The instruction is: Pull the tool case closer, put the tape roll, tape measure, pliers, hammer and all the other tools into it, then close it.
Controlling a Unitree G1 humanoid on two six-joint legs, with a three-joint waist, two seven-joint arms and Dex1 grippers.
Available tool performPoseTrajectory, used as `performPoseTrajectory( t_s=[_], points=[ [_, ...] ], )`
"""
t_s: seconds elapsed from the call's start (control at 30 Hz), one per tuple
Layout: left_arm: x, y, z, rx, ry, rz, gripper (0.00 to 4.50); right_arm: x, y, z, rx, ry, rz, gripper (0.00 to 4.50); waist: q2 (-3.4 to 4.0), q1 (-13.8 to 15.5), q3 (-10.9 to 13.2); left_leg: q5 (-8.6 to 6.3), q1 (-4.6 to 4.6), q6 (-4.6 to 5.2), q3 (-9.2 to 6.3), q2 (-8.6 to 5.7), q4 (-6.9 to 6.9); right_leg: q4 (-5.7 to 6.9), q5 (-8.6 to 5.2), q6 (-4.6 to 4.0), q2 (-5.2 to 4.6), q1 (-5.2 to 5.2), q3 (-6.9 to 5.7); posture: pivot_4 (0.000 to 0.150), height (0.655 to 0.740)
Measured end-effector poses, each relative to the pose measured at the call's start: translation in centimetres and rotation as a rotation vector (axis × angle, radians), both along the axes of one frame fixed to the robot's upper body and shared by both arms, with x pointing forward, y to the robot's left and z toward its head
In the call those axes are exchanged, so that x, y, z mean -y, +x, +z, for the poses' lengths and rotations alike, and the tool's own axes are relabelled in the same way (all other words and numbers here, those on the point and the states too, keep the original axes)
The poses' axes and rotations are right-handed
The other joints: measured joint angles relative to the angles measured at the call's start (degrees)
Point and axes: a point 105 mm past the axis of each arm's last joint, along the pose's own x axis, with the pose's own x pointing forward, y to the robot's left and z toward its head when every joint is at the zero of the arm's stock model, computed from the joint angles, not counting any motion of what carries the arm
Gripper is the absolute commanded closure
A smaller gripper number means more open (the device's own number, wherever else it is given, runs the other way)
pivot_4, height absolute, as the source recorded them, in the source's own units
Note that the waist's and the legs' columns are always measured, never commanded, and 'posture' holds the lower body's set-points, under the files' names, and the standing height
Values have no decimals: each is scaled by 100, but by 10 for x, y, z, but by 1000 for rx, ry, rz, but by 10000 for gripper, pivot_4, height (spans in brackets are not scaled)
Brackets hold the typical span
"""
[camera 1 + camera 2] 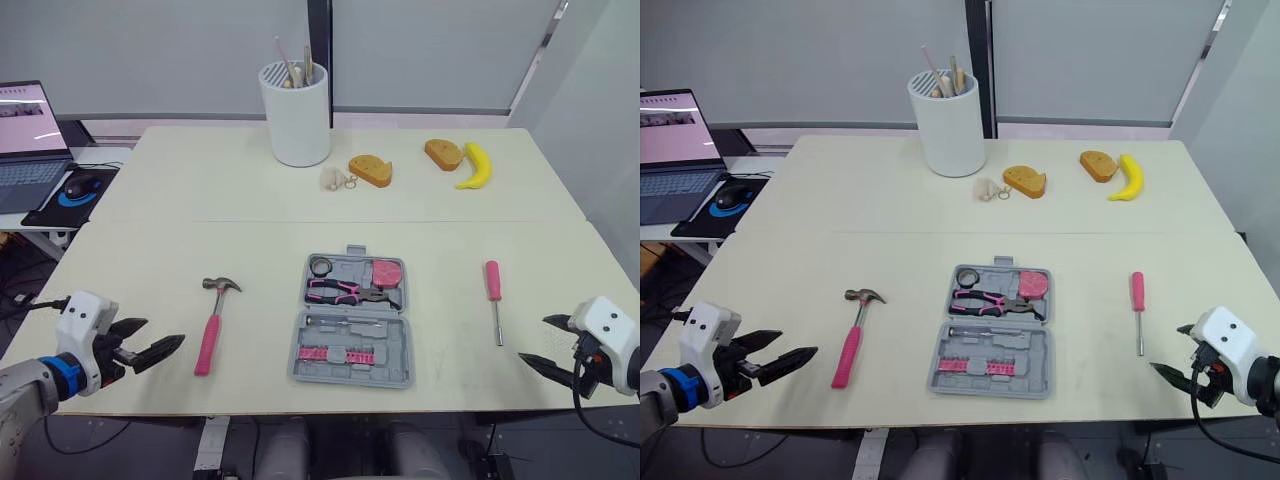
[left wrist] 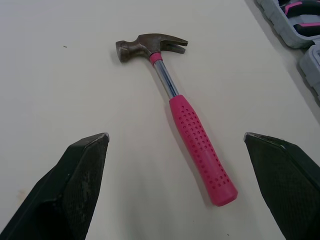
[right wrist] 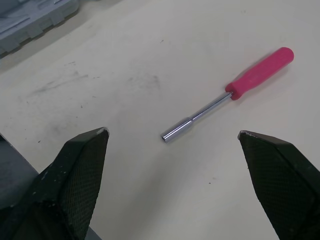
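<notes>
Cream tabletop (image 1: 250, 200) runs out ahead of the robot. The open grey tool case (image 1: 395, 362) lies in the middle near the front edge, with the tape roll (image 1: 321, 266), pliers (image 1: 345, 291) and pink tape measure (image 1: 386, 272) sitting in its far half. The pink-handled hammer (image 1: 212, 333) lies flat to the left of the case and a pink-handled driver (image 1: 494, 295) to its right, both apart from it. The left gripper (image 1: 165, 331) hangs spread wide near the hammer's handle end, and the right gripper (image 1: 532, 338) spread wide near the driver's metal tip, neither holding anything.
</notes>
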Motion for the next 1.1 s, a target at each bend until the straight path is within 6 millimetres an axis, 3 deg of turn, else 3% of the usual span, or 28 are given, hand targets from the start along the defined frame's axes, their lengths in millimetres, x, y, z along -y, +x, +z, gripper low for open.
performPoseTrajectory(
  t_s=[0.6,1.1],
  points=[
    [-7,-4,-5,-5,-43,104,0,4,12,15,66,-22,-33,364,-1,7,0,0,-1,0,1,0,0,0,0,0,1,0,0,1500,7400],
    [-15,-6,-9,3,-59,107,0,1,12,16,69,-31,-20,364,0,8,0,0,-1,0,2,0,0,0,-1,-1,0,-1,0,1500,7400]
  ],
)
